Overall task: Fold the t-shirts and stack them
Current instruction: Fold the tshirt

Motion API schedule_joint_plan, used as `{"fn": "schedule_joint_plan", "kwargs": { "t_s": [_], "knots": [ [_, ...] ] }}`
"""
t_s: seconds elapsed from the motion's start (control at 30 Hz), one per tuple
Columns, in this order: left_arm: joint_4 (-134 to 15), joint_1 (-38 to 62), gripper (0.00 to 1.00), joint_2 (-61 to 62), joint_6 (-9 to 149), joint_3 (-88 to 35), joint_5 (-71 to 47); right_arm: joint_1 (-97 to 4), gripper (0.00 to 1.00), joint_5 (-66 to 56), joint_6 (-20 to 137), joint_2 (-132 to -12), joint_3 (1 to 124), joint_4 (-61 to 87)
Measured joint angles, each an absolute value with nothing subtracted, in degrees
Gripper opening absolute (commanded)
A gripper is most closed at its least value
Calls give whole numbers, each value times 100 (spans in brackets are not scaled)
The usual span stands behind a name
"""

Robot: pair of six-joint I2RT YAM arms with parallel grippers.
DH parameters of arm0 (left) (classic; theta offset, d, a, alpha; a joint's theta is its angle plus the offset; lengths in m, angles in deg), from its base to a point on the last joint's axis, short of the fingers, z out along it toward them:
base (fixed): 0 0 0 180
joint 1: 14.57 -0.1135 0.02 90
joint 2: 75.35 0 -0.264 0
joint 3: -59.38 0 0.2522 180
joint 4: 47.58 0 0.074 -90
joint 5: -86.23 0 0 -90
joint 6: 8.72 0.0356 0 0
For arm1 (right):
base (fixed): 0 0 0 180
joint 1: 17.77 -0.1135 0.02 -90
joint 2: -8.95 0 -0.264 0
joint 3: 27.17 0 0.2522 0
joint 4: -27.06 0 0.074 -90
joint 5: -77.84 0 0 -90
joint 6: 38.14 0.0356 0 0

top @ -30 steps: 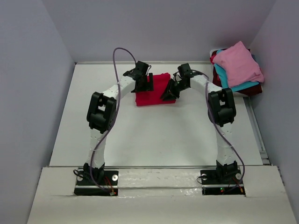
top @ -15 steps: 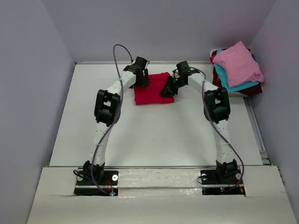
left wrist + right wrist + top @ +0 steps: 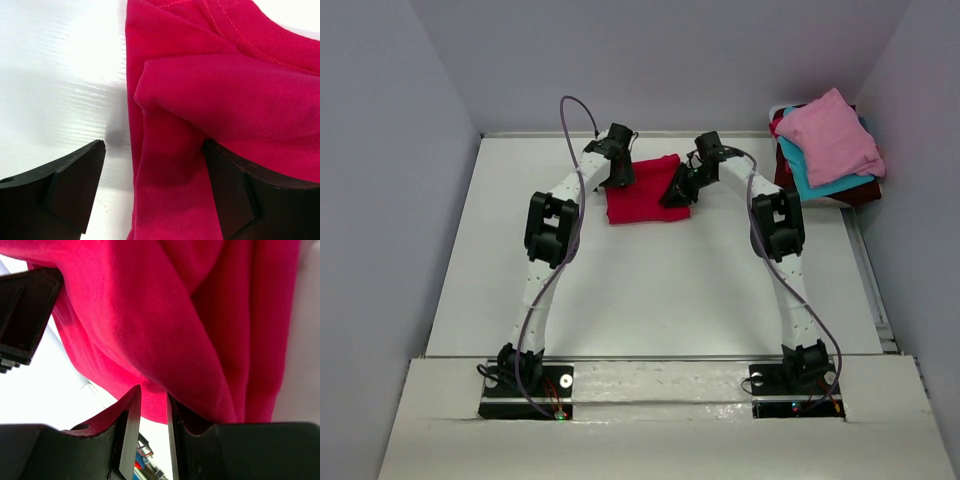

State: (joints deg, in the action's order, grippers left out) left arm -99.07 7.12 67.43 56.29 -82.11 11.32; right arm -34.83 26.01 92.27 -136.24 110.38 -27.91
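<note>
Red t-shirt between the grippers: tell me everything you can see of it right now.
The red t-shirt is bright crimson, soft knit cloth with a stitched hem, folded into a rough rectangle of several layers. It lies at the far middle of the white table. The left gripper stands open astride its left edge, one finger over bare table, the other against the cloth. The right gripper appears to pinch a fold at its right edge.

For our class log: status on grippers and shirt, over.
Left gripper open, straddling edge of red t-shirt. Right gripper shut on its fold. Shirt pile apart, right.
</note>
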Motion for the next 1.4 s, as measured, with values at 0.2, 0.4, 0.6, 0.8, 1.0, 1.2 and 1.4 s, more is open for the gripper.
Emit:
{"fn": "schedule_joint_plan", "kwargs": {
  "t_s": [0.2, 0.4, 0.6, 0.8, 1.0, 1.2, 1.4],
  "knots": [
    [-9759, 706, 93, 6741, 5638, -8147, 1270, -3472, 36, 2599, 9257, -13982, 11766, -3047],
    [-9999, 710, 92, 6806, 5609, -8298, 1412, -3444, 36, 2732, 9297, -13947, 11432, -2824],
    [-9560, 745, 92, 6275, 5417, -7240, 1383, -3435, 36, 2842, 9288, -13639, 10813, -2625],
    [-9300, 988, 92, 5519, 5321, -5994, 1309, -3453, 36, 2898, 9257, -13010, 9703, -2553],
    [-9285, 1436, 91, 4979, 5299, -5172, 1296, -3464, 36, 2853, 9036, -12372, 8713, -2789],
    [-9422, 2148, 91, 4207, 5122, -4088, 887, -3464, 36, 2669, 8803, -11578, 7690, -2957],
    [-9754, 2778, 91, 3338, 4757, -2960, 304, -3483, 36, 2592, 8711, -10640, 6844, -3066]
  ]
}}
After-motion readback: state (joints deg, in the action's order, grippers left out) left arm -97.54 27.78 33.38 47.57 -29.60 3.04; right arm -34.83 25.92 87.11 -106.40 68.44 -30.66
